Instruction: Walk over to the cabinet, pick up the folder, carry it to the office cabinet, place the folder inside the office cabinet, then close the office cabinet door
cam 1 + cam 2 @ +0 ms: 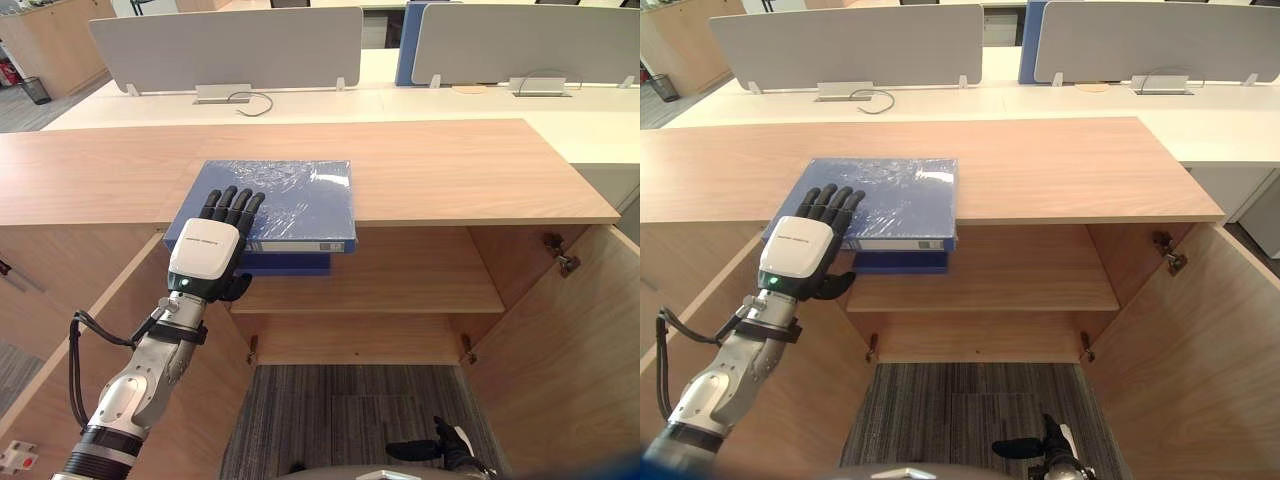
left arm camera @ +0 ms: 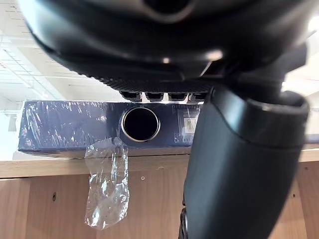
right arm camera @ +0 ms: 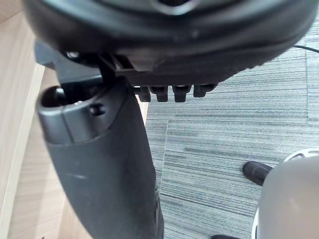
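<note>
Left hand's (image 1: 205, 250) straight fingers (image 1: 232, 205) lie atop the blue film-wrapped folder (image 1: 305, 195), thumb (image 1: 238, 288) below, unclamped. Slick film (image 2: 105, 194) beneath them risks a slip.

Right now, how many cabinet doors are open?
2. The left door stands open beside the left hand; the right door stands open on the opposite side. None seems hidden.

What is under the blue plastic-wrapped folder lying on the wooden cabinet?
The light wooden cabinet top bears the folder. Its near edge overhangs the open compartment; the thumb of the left hand is beneath. A darker blue shape shows below; the folder covers its rest.
</note>
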